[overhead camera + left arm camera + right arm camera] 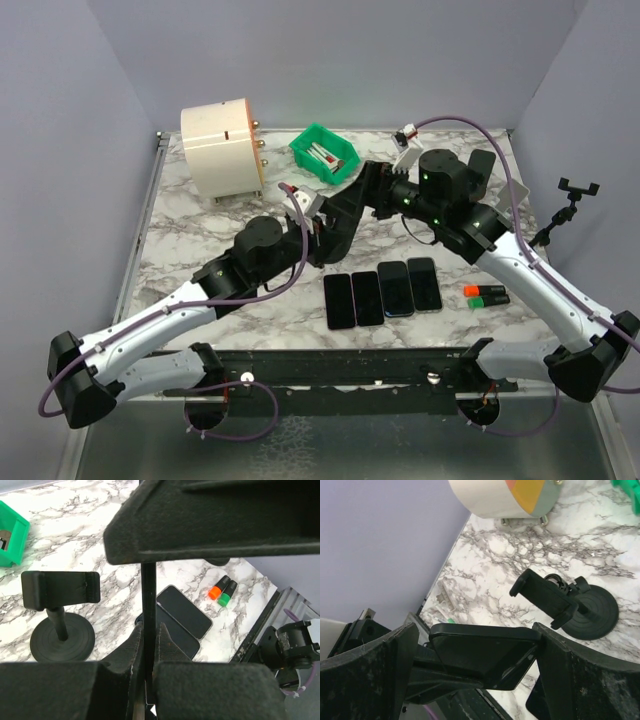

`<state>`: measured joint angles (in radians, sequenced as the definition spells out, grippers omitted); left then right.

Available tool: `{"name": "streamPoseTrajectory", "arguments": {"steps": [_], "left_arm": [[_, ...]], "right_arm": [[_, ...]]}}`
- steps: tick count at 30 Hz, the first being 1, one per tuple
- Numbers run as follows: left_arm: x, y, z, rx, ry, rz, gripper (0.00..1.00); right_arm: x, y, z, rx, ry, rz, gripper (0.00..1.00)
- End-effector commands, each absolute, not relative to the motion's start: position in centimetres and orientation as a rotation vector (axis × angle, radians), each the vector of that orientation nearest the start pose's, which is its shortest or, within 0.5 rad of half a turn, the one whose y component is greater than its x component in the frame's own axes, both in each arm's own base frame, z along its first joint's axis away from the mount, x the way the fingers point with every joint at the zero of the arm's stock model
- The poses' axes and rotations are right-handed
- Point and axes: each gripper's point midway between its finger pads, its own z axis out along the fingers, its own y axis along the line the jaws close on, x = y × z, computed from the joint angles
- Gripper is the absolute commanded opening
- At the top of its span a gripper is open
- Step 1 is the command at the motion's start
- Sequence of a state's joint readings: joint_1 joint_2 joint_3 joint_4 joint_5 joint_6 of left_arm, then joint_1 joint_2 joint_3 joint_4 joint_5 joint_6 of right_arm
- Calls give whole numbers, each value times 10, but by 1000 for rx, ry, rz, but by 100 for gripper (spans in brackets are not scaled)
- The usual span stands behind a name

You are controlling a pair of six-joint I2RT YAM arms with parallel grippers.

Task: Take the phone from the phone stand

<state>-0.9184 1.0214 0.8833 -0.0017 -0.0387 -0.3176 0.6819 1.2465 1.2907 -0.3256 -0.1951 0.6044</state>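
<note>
Over marble table (200, 240), phone (485, 655) tight in left jaws (off stand (545, 596))

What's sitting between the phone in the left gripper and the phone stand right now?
Nothing. In the right wrist view only bare marble table separates the held phone from the empty phone stand, which stands apart beyond it.

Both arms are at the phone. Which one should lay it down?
Probably the left: the right fingers are open around the phone, while the left fingers pinch its thin edge.
</note>
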Motion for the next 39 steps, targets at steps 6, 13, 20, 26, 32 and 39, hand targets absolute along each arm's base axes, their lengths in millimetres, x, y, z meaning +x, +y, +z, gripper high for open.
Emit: {"name": "streamPoseTrajectory", "arguments": {"steps": [6,13,20,26,32,39], "left_arm": [[204,-260,314,439,1633,-855,0],[178,-211,273,287,1755,-850,0],[155,-186,180,-104,1974,-986,0],[146,-186,133,-263,2036,-1078,0],[148,-195,101,-279,2115,-1048,0],[148,-209,76,-285,2172,-1070,0]], "right_arm": [[233,295,385,-317,1890,1213,100],[210,261,384,-364,1849,1103,100],[200,207,334,-270,1808,899,99],[194,180,306,-207,1773,818,99],[199,174,295,-196,1776,770,98],[201,176,284,-198,1812,758,97]]}}
